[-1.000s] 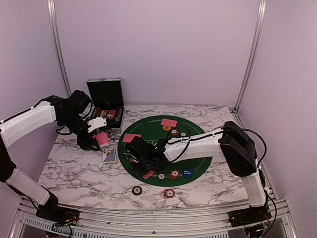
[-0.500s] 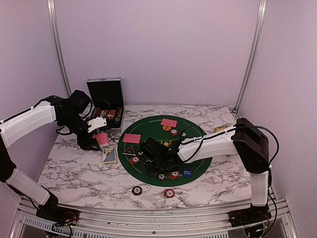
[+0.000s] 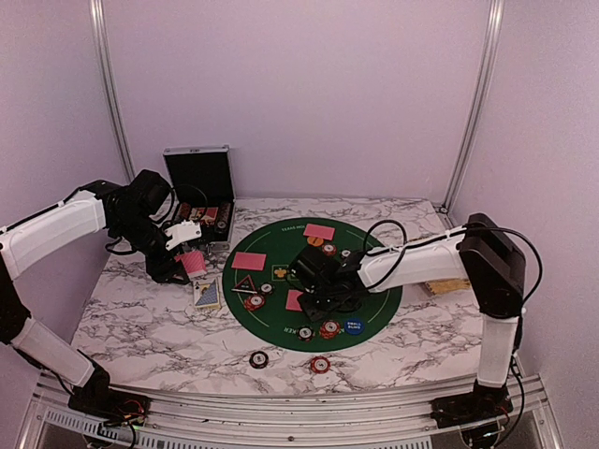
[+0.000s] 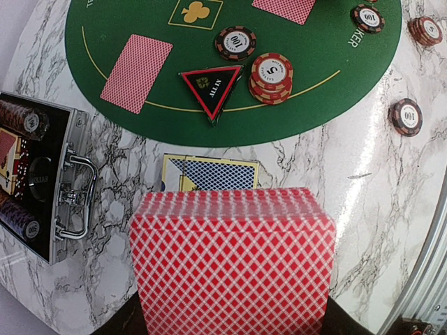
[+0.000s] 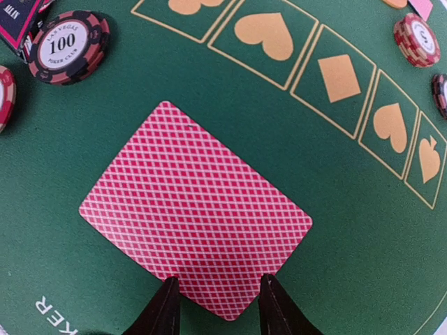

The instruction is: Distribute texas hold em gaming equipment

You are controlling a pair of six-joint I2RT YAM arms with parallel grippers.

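Red-backed deck point(image 4: 232, 258) aloft; three cards point(image 5: 195, 209) face-down on green mat point(image 5: 349, 230) near chips point(image 5: 68, 45)

Overhead camera looks down across the whole bench point(image 3: 140, 327); both wrist cameras look down closely, sharing a black chip point(image 4: 235, 43) on the green mat point(image 4: 321, 35).

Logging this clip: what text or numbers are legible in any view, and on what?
"LAS VEGAS 100 POKER CLUB": black chip.
"ALL IN": triangular marker.
"5": top of the red chip stack.
"100": lone chip beside the mat.
"KER": green mat, the rest of the word cut off.
"SMALL BLIND": blue disc.
Too small to read: the lettering at the mat's far edge.
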